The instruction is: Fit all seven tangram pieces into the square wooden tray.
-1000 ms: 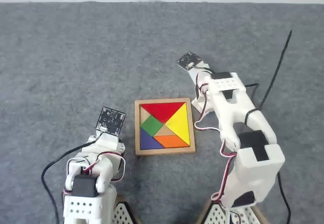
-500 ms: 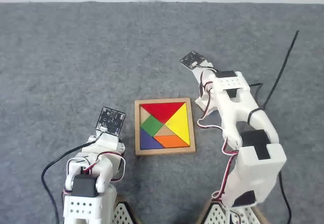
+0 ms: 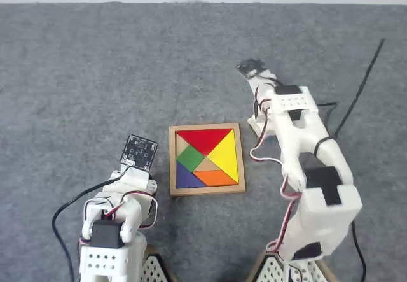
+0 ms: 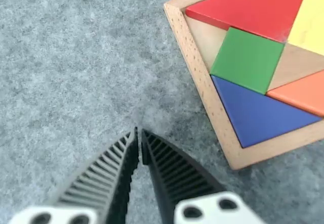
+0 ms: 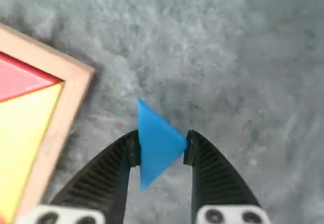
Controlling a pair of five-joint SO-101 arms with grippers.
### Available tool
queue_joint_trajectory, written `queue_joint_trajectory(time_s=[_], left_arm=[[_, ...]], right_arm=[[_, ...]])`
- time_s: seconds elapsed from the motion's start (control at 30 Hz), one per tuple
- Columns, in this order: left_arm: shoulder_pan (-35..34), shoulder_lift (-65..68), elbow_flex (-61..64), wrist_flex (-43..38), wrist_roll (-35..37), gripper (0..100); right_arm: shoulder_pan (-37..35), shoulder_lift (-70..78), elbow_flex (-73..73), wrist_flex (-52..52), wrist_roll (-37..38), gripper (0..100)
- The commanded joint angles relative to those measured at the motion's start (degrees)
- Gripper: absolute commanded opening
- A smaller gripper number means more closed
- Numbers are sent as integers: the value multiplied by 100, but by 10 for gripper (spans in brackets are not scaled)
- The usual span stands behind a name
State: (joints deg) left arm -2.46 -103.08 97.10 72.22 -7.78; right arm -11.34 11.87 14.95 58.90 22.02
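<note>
Tangram tray (image 3: 172, 161) sits mid-bench, nearer the front edge. Five bright pieces lie in it, and two spots look like bare wood. The right jaws pinch a small blue triangle (image 5: 158, 142) just off the tray's far right corner. Next, I think it must go over a bare spot and turn to fit. The left jaws are closed on nothing.

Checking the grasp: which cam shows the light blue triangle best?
Right wrist view: light blue triangle clamped in the right tool. High view has the right arm over it; left wrist view faces the tray.
</note>
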Motion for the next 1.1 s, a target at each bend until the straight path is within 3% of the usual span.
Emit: queue_joint_trajectory(time_s=[0.0, 0.2, 0.5, 0.83, 1.07], left_arm=[[-26, -141, -66, 35, 44, 13], [-26, -141, -66, 35, 44, 13], [-26, -141, -66, 35, 44, 13], [-26, -141, -66, 35, 44, 13], [-26, -141, -66, 35, 44, 13]], right_arm=[[-523, -945, -114, 303, -334, 69], [-1560, -1332, -18, 497, -1134, 69], [-2422, -1314, -18, 110, -3262, 69], [-3090, -655, -53, -796, -3754, 65], [-3187, -40, -642, -549, -4598, 69]])
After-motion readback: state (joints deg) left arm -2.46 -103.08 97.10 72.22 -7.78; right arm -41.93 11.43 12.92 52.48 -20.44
